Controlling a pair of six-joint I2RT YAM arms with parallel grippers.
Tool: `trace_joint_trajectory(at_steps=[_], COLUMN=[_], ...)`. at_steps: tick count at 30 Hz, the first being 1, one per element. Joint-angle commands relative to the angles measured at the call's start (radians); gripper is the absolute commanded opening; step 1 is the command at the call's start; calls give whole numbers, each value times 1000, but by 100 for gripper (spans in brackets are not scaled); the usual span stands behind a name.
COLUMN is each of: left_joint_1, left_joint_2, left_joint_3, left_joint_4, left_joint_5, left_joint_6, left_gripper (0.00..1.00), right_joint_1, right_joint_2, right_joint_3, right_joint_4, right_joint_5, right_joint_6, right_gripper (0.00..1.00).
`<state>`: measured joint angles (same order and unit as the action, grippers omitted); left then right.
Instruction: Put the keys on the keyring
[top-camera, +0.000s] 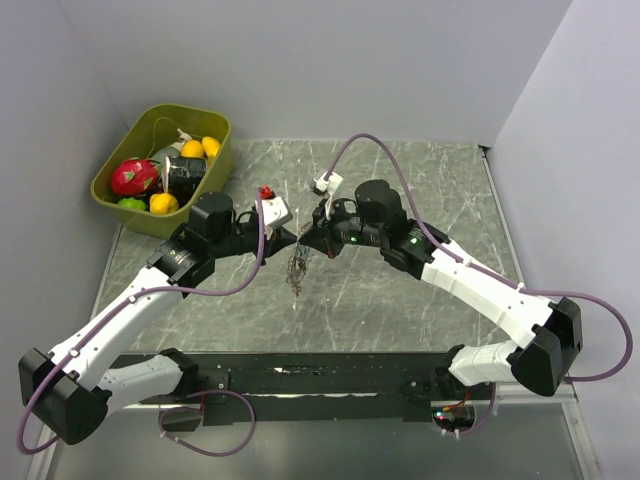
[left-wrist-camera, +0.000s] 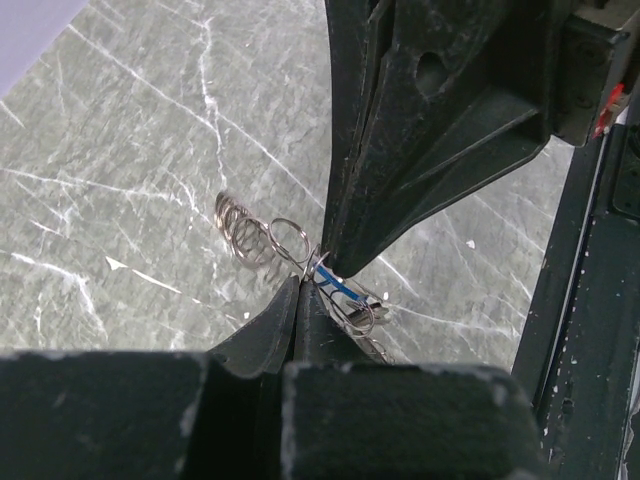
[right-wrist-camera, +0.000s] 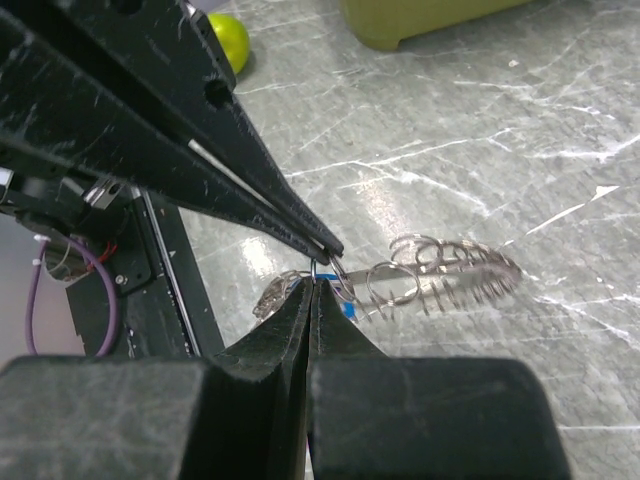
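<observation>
1. Right wrist view, nearest: the right gripper (right-wrist-camera: 313, 288) has its two fingers pressed flat together with no gap. Its tips pinch a thin wire loop at the near end of the keyring (right-wrist-camera: 440, 272).
2. Just beside those tips sits a blue key (right-wrist-camera: 347, 310). Only its blue head is clear, and the blade is too small to make out.
3. The left gripper (right-wrist-camera: 333, 252) comes in from the upper left, likewise closed down to a point. Its tip is clamped on the same loops just above the right gripper's tips, so the two points almost meet.
4. From that pinch the keyring stretches away to the right. Its long axis is about level across this view and its free end points right. In the top external view the bundle trails from the meeting fingertips toward the near edge, at the middle of the table (right-wrist-camera: 480, 140).
5. The keyring shows as several thin silvery rings overlapping like a coil. Beyond them a row of more thin wire rings sticks out like comb teeth, and the far end is blurred.
6. Below it the table is grey-green stone pattern with white veins.
7. Farthest off, a green ball (right-wrist-camera: 228, 40) lies on the table, well apart from the olive bin (right-wrist-camera: 420, 20).
</observation>
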<state>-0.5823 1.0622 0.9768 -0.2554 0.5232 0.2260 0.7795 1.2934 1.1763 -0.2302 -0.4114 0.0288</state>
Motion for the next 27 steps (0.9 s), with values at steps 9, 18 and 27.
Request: trace_joint_trajectory(at_steps=[9,18,27], left_joint_1=[-7,-7,-5], left_joint_2=[-44,-60,-90], left_joint_3=[36,22,-9], left_joint_4=[61,88,130], left_joint_5=[5,14,46], left_joint_6=[9,3,-4], left_gripper=[1,1,1], right_joint_1=[6,3,-11], right_joint_2=[-6,-31,-46], right_joint_3=[29,-4,-30], right_joint_4=[6,11,31], right_joint_5=[69,94,77], right_joint_6=[10,25,43], right_gripper=[0,0,0])
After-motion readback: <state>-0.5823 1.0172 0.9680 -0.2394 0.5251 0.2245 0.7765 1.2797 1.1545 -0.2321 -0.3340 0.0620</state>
